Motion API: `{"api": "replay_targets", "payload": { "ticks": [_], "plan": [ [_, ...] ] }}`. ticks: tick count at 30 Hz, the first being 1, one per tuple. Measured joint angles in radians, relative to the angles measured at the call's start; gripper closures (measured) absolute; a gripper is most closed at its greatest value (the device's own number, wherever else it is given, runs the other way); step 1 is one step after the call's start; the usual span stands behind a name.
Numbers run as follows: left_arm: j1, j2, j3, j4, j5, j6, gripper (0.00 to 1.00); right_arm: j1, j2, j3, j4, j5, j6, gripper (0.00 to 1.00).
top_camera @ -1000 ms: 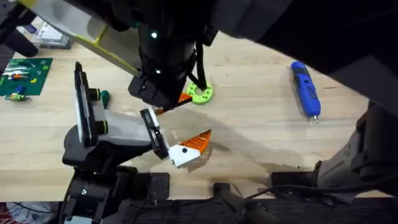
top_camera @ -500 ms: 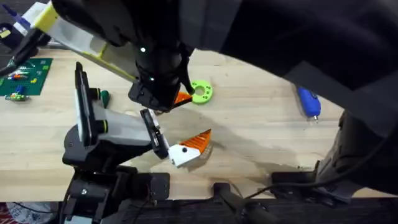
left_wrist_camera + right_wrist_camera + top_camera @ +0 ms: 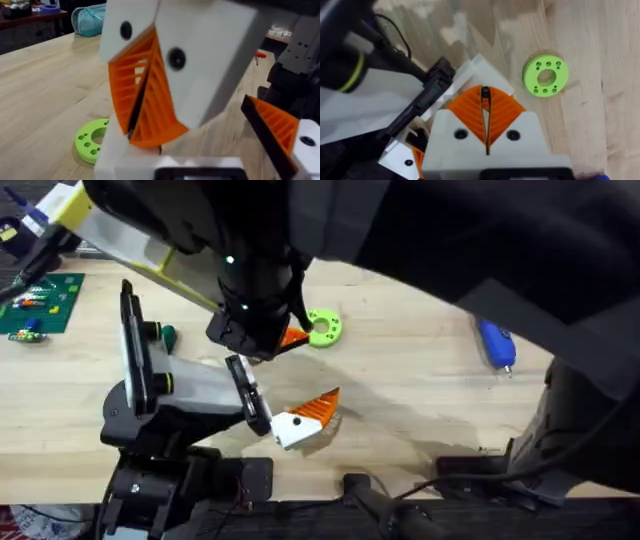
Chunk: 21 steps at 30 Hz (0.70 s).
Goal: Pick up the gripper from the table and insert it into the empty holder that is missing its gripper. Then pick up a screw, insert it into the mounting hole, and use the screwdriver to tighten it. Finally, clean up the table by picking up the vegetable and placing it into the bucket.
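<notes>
My right gripper (image 3: 290, 338) (image 3: 485, 100) (image 3: 147, 137) is shut, its orange ribbed pads holding a small black screw between their tips. It hangs tip-down right over the white end of the left arm, beside the lime green ring (image 3: 323, 327). The left gripper (image 3: 300, 420) is a white body with an orange pad and points toward the table's middle. I cannot tell a loose gripper or the holder apart from these white and orange parts. The blue screwdriver (image 3: 497, 345) lies at the right, half covered by the right arm. The vegetable and the bucket are out of view.
A green circuit board (image 3: 40, 302) lies at the far left edge. A small dark green thing (image 3: 167, 335) sits by the left arm's black upright part. The right arm spans the top of the overhead view, large and dark. Bare wood shows at centre right.
Over the last second the right arm swung farther across the overhead view and now covers the screwdriver's upper half. Its gripper shifted slightly away from the ring. The left arm stayed put.
</notes>
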Motion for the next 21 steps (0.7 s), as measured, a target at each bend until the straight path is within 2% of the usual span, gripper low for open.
{"api": "replay_targets", "payload": {
  "ticks": [8, 9, 15, 16, 17, 21],
  "plan": [
    [0.000, 0.000, 0.000, 0.000, 0.000, 0.000, 0.014, 0.000, 0.000, 0.000, 0.000, 0.000, 0.000, 0.997],
    [0.000, 0.000, 0.000, 0.000, 0.000, 0.000, 0.014, 0.000, 0.000, 0.000, 0.000, 0.000, 0.005, 0.959],
    [0.001, 0.000, 0.000, 0.000, 0.000, -0.004, 0.015, -0.018, -0.004, 0.005, -0.011, 0.048, 0.001, 0.092],
    [0.001, 0.000, 0.000, 0.000, 0.000, -0.004, 0.015, -0.024, -0.007, 0.006, -0.011, 0.052, 0.000, 0.031],
    [0.001, 0.000, 0.000, 0.000, 0.000, -0.004, 0.015, -0.027, -0.008, 0.006, -0.011, 0.053, 0.000, 0.014],
    [0.001, 0.000, 0.000, 0.000, 0.000, -0.004, 0.015, -0.024, -0.009, 0.006, -0.012, 0.060, -0.001, 0.009]
  ]
}}
